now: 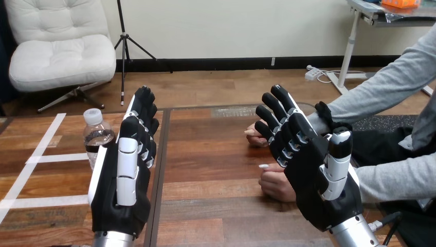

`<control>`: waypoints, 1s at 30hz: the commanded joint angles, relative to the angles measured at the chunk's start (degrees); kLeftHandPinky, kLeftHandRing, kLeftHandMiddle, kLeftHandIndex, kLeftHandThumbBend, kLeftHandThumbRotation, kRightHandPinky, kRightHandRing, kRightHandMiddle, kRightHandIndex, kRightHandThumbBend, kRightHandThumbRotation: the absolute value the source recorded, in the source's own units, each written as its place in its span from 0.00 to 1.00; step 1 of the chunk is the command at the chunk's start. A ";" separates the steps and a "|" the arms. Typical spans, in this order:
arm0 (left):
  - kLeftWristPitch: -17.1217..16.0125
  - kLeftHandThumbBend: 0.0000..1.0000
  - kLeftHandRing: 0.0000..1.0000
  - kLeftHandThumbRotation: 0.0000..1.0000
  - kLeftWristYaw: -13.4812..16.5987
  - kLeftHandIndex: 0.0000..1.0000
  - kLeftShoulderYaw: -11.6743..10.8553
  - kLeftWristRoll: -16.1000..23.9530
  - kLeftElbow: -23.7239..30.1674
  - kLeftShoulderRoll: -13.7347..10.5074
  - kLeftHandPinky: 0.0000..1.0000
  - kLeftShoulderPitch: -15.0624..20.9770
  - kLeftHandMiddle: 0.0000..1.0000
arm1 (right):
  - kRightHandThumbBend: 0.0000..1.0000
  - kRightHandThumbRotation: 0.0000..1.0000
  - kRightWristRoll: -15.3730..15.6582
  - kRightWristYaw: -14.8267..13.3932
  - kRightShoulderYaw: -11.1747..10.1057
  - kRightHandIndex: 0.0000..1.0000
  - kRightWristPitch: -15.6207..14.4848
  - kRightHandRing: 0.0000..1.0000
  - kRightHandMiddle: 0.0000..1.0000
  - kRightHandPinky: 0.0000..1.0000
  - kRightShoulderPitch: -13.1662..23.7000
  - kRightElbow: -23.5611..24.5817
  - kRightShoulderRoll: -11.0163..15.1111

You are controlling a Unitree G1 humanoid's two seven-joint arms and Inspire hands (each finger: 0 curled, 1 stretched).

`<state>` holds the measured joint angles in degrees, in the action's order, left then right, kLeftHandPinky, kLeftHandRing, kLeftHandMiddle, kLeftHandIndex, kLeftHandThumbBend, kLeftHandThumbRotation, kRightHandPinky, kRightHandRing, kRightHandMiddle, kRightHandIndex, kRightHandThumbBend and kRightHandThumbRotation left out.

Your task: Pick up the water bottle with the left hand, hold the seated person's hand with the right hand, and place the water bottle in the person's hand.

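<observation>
L hand [121,188] open, just beside water bottle [95,135].

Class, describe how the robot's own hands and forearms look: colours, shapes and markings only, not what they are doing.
The left hand and the right hand are black and broad-backed, with slim jointed black-and-white fingers. Each thumb wears a long white shell; the right one's tip is black. A white strip edges the left hand's back. The left forearm and right forearm are silver.
</observation>
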<state>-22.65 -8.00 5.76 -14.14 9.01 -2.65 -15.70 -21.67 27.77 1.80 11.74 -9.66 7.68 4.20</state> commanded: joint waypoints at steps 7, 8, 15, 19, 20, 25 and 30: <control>-0.48 0.69 1.00 0.96 0.19 0.97 0.37 -0.31 2.77 1.90 1.00 -2.78 0.98 | 1.00 1.00 -0.23 0.05 -0.08 1.00 1.25 1.00 1.00 1.00 3.66 0.43 -0.70; -0.28 0.69 1.00 0.96 0.08 0.97 0.41 -0.44 2.87 1.76 1.00 -2.80 0.98 | 1.00 1.00 -0.24 0.07 -0.08 1.00 1.23 1.00 1.00 1.00 3.62 0.45 -0.69; -0.42 0.72 1.00 0.87 -0.50 0.98 0.60 -0.67 2.80 1.14 1.00 -2.89 0.99 | 1.00 1.00 -0.01 0.09 -0.05 1.00 1.38 1.00 1.00 1.00 3.37 0.50 -0.57; -0.97 0.74 1.00 0.83 -0.72 0.98 0.62 -0.08 2.64 0.72 1.00 -2.75 0.99 | 1.00 1.00 -0.03 0.05 -0.04 1.00 1.14 1.00 1.00 1.00 3.36 0.67 -0.49; -1.04 0.75 1.00 0.83 -0.78 0.98 0.60 0.07 2.67 0.58 1.00 -2.74 0.99 | 1.00 1.00 -0.05 0.06 -0.05 1.00 1.13 1.00 1.00 1.00 3.30 0.75 -0.47; -1.36 0.82 1.00 0.80 -0.90 0.99 0.15 0.84 2.57 -0.18 1.00 -2.26 1.00 | 1.00 1.00 -0.25 0.25 -0.08 1.00 1.08 1.00 1.00 1.00 3.25 0.74 -0.40; -0.40 0.88 1.00 0.79 -1.10 1.00 -1.14 -0.17 3.96 -1.13 1.00 -1.03 1.00 | 1.00 1.00 -0.35 0.29 -0.12 1.00 1.05 1.00 1.00 1.00 3.19 0.80 -0.38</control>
<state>-22.66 -8.79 5.56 -13.95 9.07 -4.47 -16.79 -21.62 27.77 1.81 11.74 -9.66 7.68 4.22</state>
